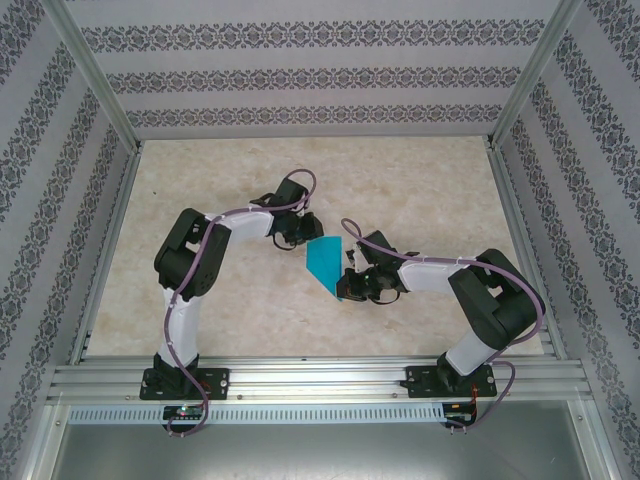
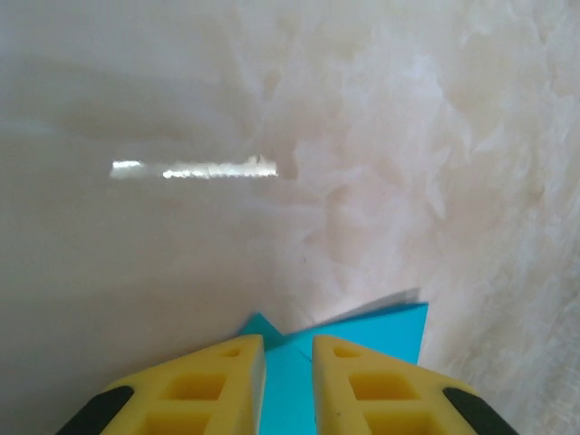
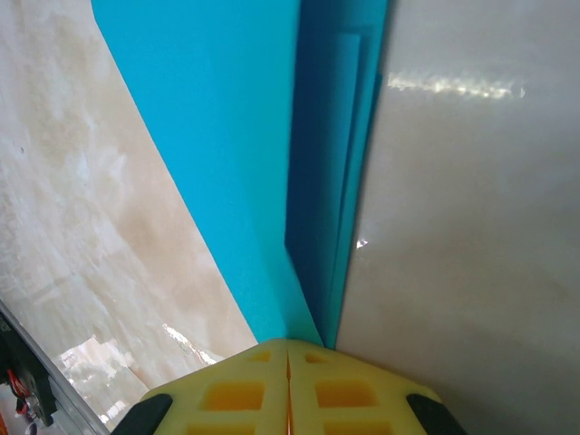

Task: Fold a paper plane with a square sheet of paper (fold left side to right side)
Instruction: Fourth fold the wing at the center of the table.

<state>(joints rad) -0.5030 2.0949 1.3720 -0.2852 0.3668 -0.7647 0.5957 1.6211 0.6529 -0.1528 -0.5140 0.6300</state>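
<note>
The left-to-right fold is looking like the step in hand, and it is under way rather than finished. The teal sheet of paper (image 1: 324,262) is lying near the middle of the table (image 1: 220,180), between the two arms, already creased into a slanted, narrowing shape and not yet reading as a finished dart. The right pincer (image 3: 288,343) is gripping the sheet's near corner with its yellow fingers pressed fully together; from the right wrist, a broad flap is spreading away to the left of a dark crease, with thinner layers stacking along the right. The left pincer (image 2: 288,343) is sitting at the sheet's far end with its fingers only narrowly parted, teal showing in the gap. Whether it is pinching anything is not clear. The next move is probably calling for the flap to be carried across and flattened along the crease while the corner grip is keeping the layers aligned. Nothing here is acting as a container, and the paper is resting straight on the table.
</note>
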